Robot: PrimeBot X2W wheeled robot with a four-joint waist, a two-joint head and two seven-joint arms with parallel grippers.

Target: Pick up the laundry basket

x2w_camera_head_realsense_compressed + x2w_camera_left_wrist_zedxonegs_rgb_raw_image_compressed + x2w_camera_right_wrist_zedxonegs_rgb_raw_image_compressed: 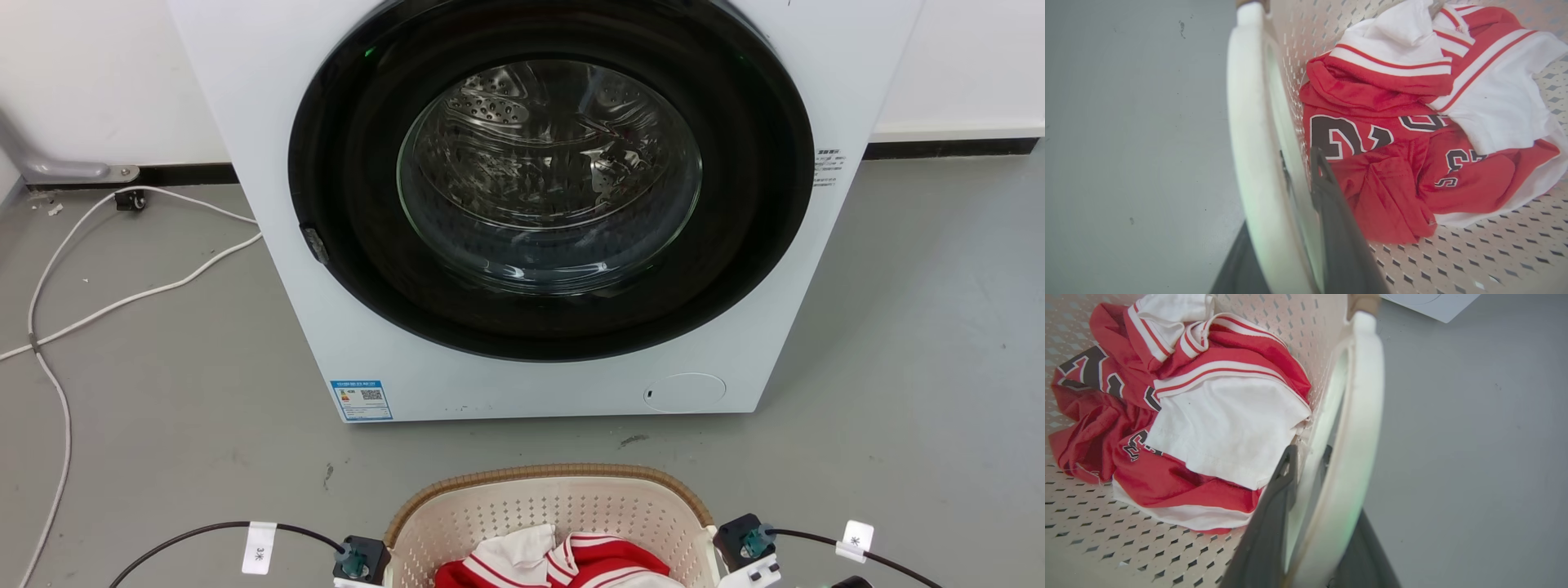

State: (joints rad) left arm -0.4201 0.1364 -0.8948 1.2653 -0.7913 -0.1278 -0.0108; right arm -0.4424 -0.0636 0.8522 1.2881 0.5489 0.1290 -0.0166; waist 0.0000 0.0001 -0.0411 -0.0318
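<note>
In the head view, the laundry basket (555,502) is showing low and central, just in front of the washing machine (531,384), carrying a red and white jersey (604,559). In the left wrist view, the left gripper (1300,163) is pinching the basket's white side handle (1249,122), one finger inside the basket and one outside. In the right wrist view, the right gripper (1308,457) is clamping the opposite handle (1365,396) likewise.

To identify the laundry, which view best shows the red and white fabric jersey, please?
Left wrist view: the red and white fabric jersey in the cream perforated plastic basket shows its dark numerals. The right wrist view catches mostly its white panel; the head view, its top.
</note>
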